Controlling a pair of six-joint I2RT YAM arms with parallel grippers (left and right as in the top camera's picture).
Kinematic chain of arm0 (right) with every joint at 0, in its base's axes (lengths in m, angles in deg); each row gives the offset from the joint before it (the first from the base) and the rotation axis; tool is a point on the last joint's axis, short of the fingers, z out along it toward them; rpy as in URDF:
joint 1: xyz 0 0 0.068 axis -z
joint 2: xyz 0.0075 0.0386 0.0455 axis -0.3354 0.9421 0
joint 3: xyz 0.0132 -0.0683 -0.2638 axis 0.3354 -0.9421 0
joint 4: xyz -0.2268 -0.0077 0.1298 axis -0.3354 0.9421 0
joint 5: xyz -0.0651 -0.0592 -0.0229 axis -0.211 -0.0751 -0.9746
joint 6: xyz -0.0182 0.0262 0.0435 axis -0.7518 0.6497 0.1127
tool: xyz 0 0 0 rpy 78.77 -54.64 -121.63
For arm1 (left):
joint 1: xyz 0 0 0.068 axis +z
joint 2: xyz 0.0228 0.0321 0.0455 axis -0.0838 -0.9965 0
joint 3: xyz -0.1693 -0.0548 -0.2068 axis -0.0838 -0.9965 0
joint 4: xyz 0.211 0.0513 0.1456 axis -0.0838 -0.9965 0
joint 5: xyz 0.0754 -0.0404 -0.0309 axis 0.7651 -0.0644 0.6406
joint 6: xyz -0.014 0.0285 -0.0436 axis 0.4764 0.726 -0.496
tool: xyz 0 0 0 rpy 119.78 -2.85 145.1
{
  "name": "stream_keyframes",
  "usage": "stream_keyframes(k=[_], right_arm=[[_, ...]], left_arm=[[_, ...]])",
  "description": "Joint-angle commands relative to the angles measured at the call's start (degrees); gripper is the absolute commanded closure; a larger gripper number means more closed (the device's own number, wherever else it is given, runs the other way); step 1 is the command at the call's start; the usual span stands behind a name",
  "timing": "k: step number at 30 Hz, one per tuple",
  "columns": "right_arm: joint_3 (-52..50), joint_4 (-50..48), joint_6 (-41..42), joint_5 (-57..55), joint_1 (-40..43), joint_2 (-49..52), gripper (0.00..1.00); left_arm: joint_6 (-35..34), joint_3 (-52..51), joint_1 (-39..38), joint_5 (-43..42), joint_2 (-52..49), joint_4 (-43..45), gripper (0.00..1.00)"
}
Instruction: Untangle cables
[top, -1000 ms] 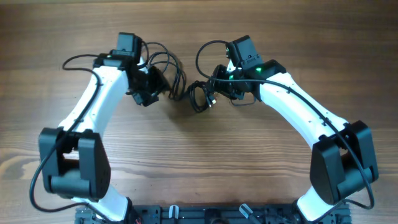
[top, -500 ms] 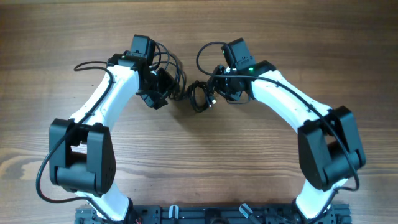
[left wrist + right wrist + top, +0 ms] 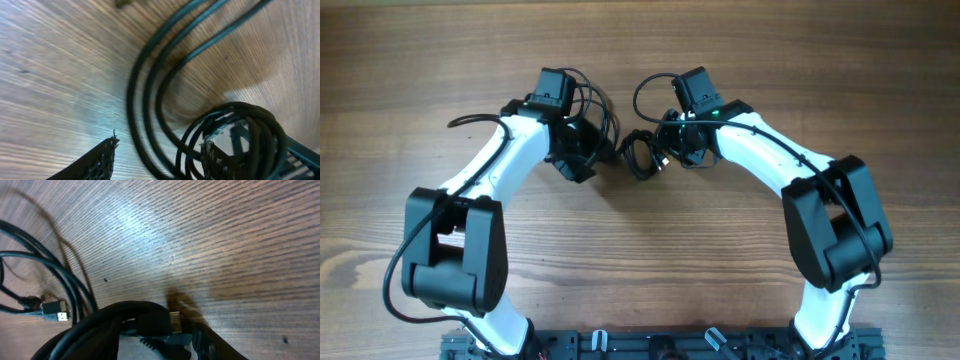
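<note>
Left gripper point(image 3: 159, 147) is about half open just above the tabletop point(image 3: 640, 260), with three cable strands point(image 3: 150, 100) curving between its fingers point(image 3: 99, 161) — nothing pinched. Right gripper point(image 3: 671, 150) is pushed into the coiled bundle point(image 3: 640, 156); I cannot tell whether it is clamped on it. The bundle lies between both grippers, at 3 o'clock from the left one. Farther back — loose cable loops point(image 3: 611, 122) at its 12 o'clock.
</note>
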Motion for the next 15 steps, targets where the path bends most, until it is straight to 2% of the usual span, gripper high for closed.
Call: stream_keyframes(k=[1,15], right_arm=[[-0.26,-0.96,1.18,-0.52,-0.09,1.99,0.51],[-0.26,-0.11,-0.02,-0.98,-0.09,2.01,0.51]], left_arm=[[-1.16,-0.81,-1.99,-1.14,-0.76,1.97,0.42],[-1.14,-0.85,-4.5,1.05,-5.81,2.47,0.44]])
